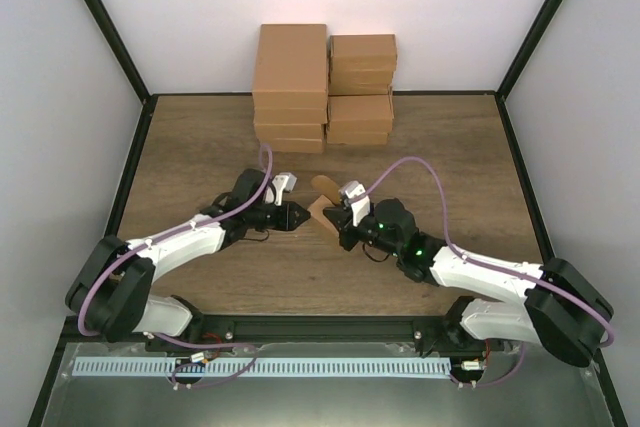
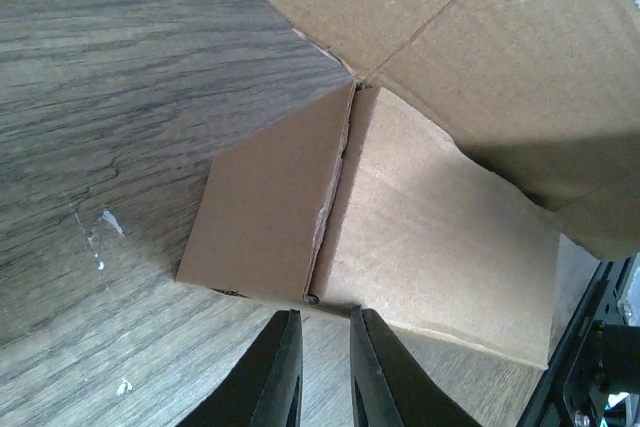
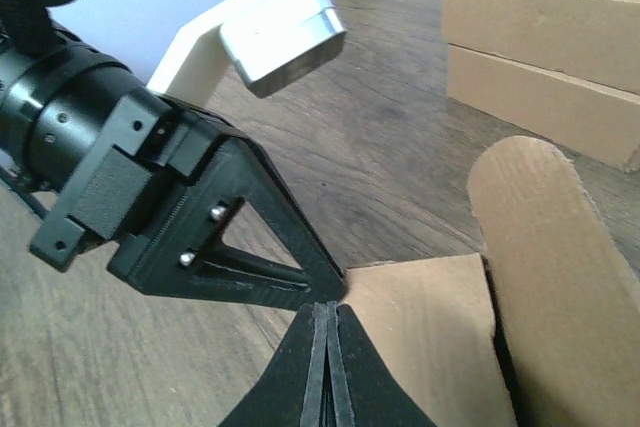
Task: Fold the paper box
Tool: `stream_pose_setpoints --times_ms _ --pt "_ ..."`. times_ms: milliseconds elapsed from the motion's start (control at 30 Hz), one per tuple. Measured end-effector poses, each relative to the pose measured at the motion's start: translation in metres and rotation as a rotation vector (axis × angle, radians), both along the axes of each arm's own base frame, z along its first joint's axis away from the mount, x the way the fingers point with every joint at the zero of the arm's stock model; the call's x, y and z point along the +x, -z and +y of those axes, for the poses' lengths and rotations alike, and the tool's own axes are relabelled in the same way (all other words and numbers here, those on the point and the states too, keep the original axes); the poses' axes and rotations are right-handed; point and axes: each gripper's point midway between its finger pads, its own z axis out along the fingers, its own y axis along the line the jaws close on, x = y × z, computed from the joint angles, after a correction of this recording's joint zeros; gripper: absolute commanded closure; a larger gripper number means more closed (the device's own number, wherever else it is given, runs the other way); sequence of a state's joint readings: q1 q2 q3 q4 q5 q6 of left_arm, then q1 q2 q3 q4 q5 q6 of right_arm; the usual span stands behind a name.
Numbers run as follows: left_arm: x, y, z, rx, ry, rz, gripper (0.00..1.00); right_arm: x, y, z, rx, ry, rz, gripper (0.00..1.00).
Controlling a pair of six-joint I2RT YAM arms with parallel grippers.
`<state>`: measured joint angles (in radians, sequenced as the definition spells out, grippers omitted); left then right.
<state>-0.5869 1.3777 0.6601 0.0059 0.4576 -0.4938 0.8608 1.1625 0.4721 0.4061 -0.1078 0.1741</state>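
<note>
Tan cardboard, the paper box sits partly formed mid-worktop, between both arms and well apart from the stacked cartons at the back. Its rounded flap stands upright. The left tool shows a narrow slit with nothing in it, tips just at the box's near edge by a seam. The right tool is pressed together at a panel's edge, no cardboard visible between. The step looks like squaring walls; next, one tool should steady a wall while the other pushes the flap in.
</note>
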Motion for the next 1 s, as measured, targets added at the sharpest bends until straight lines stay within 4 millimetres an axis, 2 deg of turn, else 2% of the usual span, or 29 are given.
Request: stream_pose_setpoints --times_ms 233,400,567,800,1000 --pt "0.002 -0.005 0.005 0.019 -0.023 -0.009 0.84 0.009 0.006 -0.010 -0.023 0.072 -0.005 0.99" --pt "0.010 -0.025 0.005 0.008 -0.044 -0.062 0.95 0.005 0.014 -0.019 -0.040 0.090 -0.001 0.99" --pt "0.022 -0.034 -0.003 0.005 -0.036 -0.085 0.96 0.000 0.024 -0.027 -0.060 0.096 0.009 0.99" --pt "0.033 -0.018 -0.015 0.021 -0.006 -0.048 0.96 0.002 0.027 -0.028 -0.070 0.108 0.012 0.99" --pt "0.037 -0.010 -0.022 0.008 0.019 -0.033 0.96 0.004 0.047 -0.031 -0.116 0.130 0.049 0.99"
